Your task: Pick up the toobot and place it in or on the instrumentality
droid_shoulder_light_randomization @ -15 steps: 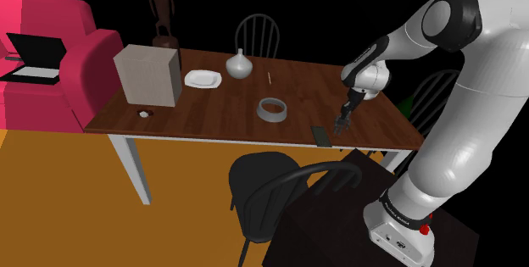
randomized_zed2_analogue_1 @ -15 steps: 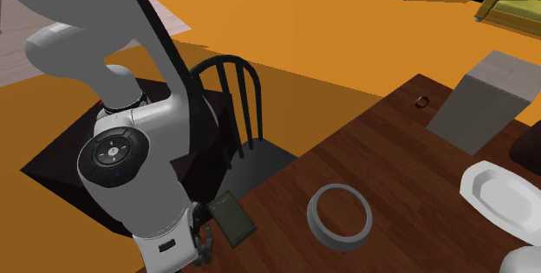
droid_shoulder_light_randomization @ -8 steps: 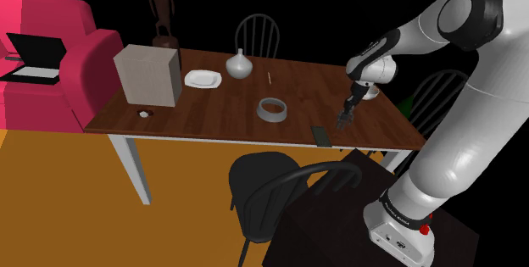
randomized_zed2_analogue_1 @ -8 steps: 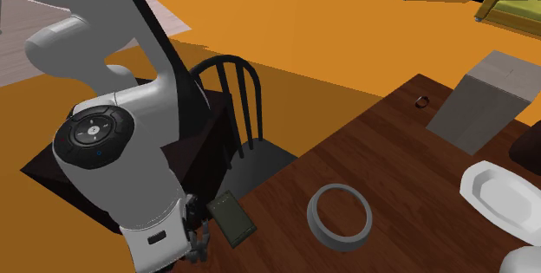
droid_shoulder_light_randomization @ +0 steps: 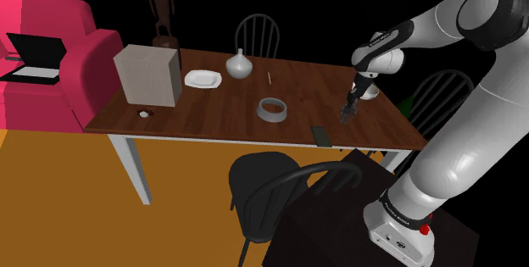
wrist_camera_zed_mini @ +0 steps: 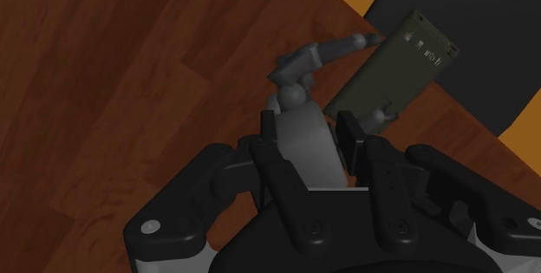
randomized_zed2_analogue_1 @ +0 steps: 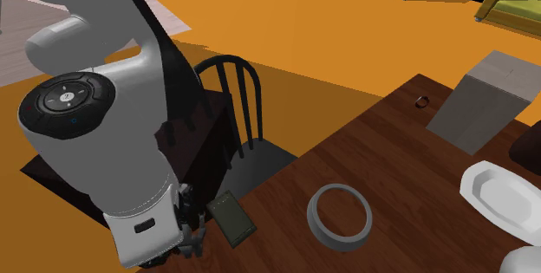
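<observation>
Centrally, the wooden table (droid_shoulder_light_randomization: 212, 96) spanned the middle of the shoulder view; the white arm (droid_shoulder_light_randomization: 462, 138) curved up from the lower right and over the table's right end; a grey box (droid_shoulder_light_randomization: 151, 75) stood at its left end; a grey ring (droid_shoulder_light_randomization: 272, 117) lay mid-frame, with a dark flat handset (droid_shoulder_light_randomization: 320, 135) lower right of it at the near edge; the black gripper (wrist_camera_zed_mini: 309, 131) hung over the wood right of the handset, its fingers clamped on a small grey toy robot (wrist_camera_zed_mini: 293, 96), one arm stretched toward the handset.

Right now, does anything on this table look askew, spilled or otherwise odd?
The dark green handset lies slanted at the table edge, one corner seemingly overhanging it. The grey toy robot, clasped by the gripper, sticks one arm out. Nothing looks spilled or broken.
</observation>
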### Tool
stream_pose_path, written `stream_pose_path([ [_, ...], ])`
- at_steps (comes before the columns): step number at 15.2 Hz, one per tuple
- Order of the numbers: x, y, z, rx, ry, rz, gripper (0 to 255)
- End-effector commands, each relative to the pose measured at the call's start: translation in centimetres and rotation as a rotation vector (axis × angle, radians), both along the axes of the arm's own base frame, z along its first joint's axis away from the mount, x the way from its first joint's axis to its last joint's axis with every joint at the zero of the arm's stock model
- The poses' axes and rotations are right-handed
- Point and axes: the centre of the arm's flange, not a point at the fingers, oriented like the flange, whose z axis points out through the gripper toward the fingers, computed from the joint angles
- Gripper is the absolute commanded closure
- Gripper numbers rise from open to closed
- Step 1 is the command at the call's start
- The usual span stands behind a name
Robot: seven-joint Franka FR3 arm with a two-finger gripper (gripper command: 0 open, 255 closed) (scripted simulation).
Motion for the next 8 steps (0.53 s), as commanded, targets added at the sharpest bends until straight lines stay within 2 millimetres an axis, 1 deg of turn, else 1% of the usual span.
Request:
stream_pose_path([
  [1, 0.0, 0.0, 1.1, 0.0, 0.001, 0.0, 255],
  [7, 0.0, 0.0, 4.1, 0.0, 0.001, 0.0, 255],
  [8, 1.2, 0.6, 4.3, 0.0, 0.001, 0.0, 255],
])
